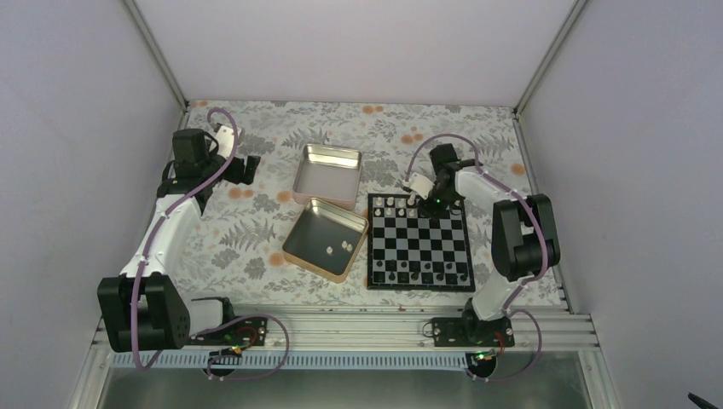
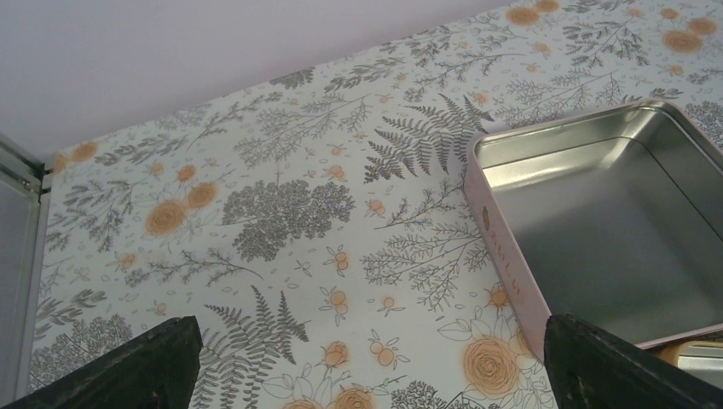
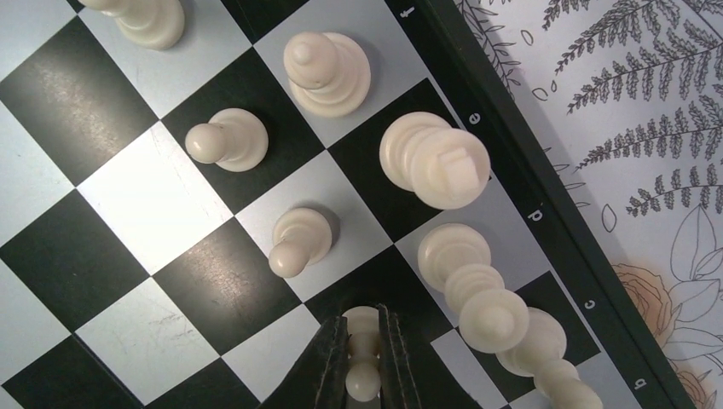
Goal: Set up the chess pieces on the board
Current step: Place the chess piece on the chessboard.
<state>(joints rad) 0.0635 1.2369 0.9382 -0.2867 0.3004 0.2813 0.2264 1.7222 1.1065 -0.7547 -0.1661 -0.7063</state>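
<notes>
The right gripper (image 3: pixel 364 331) is pinching a cream pawn (image 3: pixel 362 379) between nearly closed fingers, holding it upright over a square in the second row at the far side of the board (image 3: pixel 153 196), just beside the back-row figures; whether it is touching the square I cannot tell. The left gripper (image 2: pixel 367 383) is hanging with fingers spread wide and nothing between them, over the floral cloth (image 2: pixel 281 213) left of the far tin (image 2: pixel 597 247). The set-up is looking partly done: several chess pieces (image 3: pixel 435 158) are standing along the far edge, while a few are lying in the near tin (image 1: pixel 307 230).
</notes>
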